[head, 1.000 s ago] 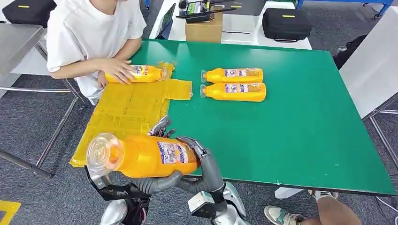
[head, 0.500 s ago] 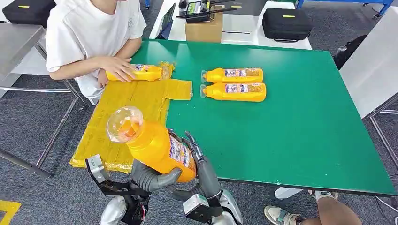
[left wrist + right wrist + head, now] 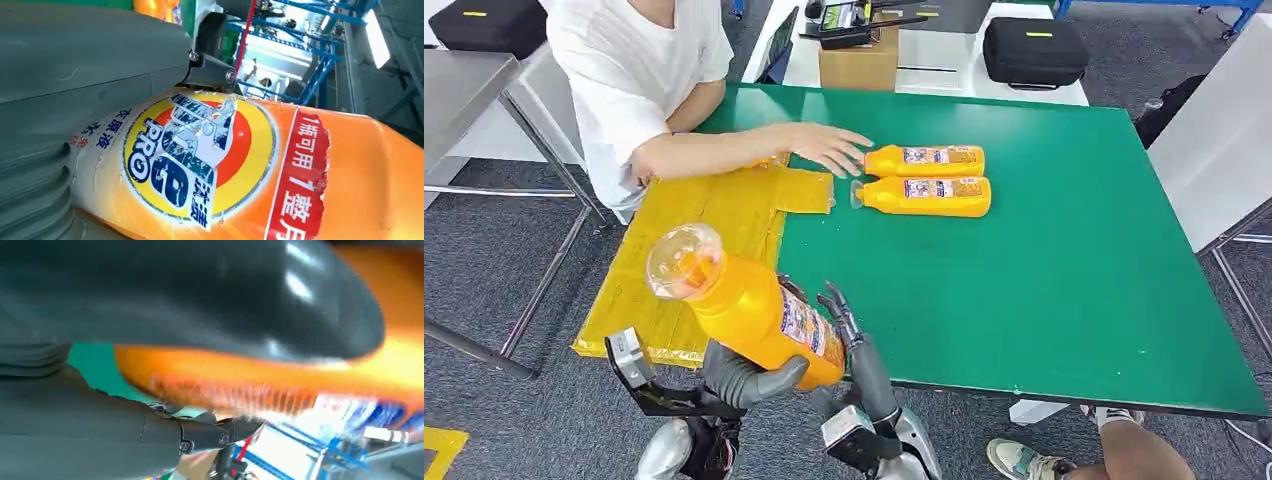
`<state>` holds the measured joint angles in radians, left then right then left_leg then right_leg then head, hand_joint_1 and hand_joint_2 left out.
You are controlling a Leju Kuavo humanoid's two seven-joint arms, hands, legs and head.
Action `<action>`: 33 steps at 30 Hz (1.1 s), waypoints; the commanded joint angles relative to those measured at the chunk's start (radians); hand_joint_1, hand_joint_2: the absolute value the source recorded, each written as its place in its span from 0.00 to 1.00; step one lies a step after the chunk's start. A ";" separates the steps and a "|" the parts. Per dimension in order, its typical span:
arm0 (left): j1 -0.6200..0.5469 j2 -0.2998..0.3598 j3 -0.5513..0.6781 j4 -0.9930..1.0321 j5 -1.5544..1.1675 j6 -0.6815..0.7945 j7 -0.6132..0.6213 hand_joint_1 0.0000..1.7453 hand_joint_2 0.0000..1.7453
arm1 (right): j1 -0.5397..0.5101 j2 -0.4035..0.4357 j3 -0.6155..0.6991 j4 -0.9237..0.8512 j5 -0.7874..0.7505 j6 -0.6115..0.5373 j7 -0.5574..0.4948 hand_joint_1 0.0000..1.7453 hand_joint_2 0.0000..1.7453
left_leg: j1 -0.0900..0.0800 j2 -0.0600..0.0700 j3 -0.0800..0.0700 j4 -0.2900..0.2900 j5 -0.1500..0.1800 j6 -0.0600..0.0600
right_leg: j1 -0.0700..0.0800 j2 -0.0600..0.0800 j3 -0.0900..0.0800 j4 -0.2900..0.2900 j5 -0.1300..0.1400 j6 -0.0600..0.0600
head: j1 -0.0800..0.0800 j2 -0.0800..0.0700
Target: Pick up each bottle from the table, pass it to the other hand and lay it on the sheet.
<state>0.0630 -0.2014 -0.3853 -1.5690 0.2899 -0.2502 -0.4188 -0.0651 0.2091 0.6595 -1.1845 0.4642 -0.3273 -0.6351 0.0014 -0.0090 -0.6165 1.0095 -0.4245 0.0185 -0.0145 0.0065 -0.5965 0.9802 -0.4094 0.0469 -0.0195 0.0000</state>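
Note:
I hold an orange bottle [image 3: 754, 315] with a clear cap tilted in the air over the table's near edge, cap up and to the left. My left hand [image 3: 744, 378] grips its body from below; the left wrist view shows the bottle's label [image 3: 200, 160] against the hand [image 3: 90, 65]. My right hand [image 3: 849, 335] has the bottle's base between thumb [image 3: 200, 295] and fingers, which stand up behind the bottle [image 3: 250, 375]. Two more orange bottles [image 3: 924, 160] [image 3: 929, 196] lie side by side on the green table [image 3: 1044, 270]. The yellow sheet [image 3: 694, 240] lies at the table's left.
A person in a white shirt stands at the far left corner, one hand [image 3: 829, 148] reaching to the cap of the farther bottle. The forearm covers most of a bottle [image 3: 772, 160] at the sheet's far edge. A box [image 3: 859, 65] and black cases stand beyond the table.
The bottle in my hands has swung from lying level to tilted, cap up. The person's hand has left the bottle on the sheet and reached right to the two bottles on the table.

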 commanded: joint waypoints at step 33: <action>-0.511 0.287 0.220 0.821 -1.167 0.353 0.142 1.00 1.00 | 0.007 -0.028 -0.127 0.046 -0.012 -0.056 -0.063 0.00 0.00 | 0.001 0.000 0.005 -0.002 0.001 -0.001 | 0.001 -0.002 0.005 -0.001 0.000 -0.002 | 0.000 0.000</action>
<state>-0.2583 0.0278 -0.0934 -1.1346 -0.8294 0.1698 -0.2877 -0.0107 0.1850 0.5432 -1.2360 0.5013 -0.4193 -0.6855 0.0017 -0.0086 -0.6166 1.0095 -0.4237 0.0185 -0.0142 0.0065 -0.5972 0.9807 -0.4090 0.0465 -0.0191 0.0000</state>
